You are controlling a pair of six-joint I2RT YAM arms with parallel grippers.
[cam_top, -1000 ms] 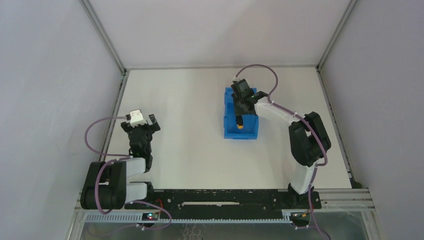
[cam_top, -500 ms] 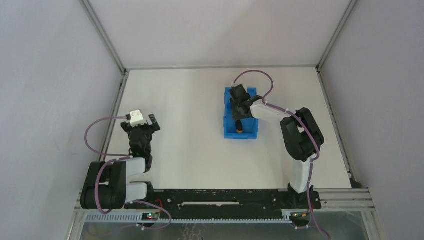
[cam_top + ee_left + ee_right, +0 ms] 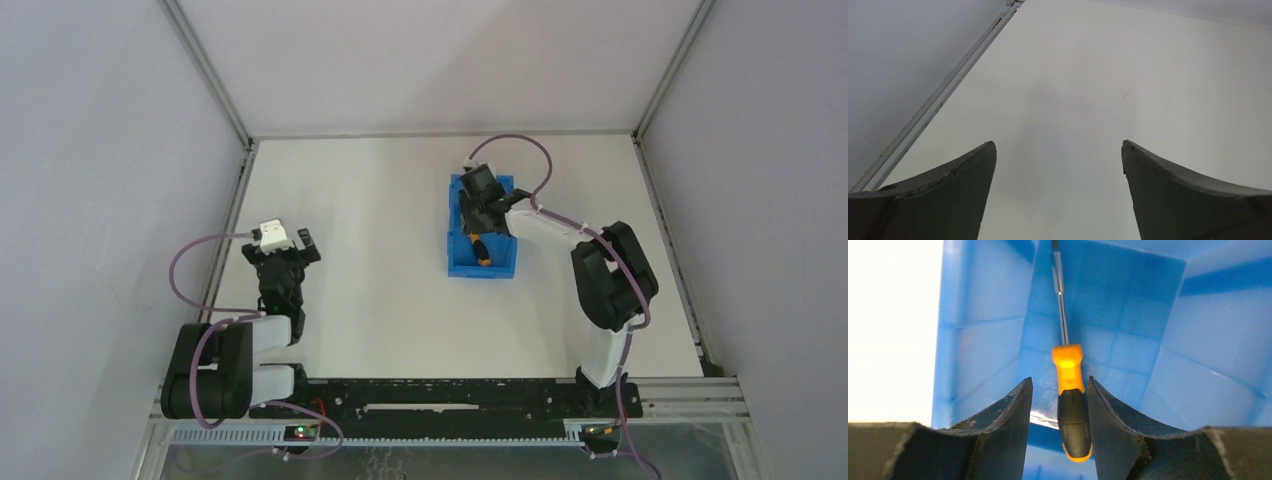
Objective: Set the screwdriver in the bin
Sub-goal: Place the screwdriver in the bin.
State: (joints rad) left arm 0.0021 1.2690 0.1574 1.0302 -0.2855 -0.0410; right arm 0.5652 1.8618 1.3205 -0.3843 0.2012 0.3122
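Soft, even light with faint shadows; right wrist view overexposes the table (image 3: 893, 330) to pure white

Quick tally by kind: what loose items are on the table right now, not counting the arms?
screwdriver, orange and black: 1
bin, blue: 1
Total: 2

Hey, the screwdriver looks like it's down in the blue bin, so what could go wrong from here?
1. The screwdriver handle lies between the fingers of the right end effector, close against one of them; a crooked withdrawal might catch it and drag it out.
2. The end effector sits low between the walls of the bin; a sideways exit could bump a wall and shove the bin.
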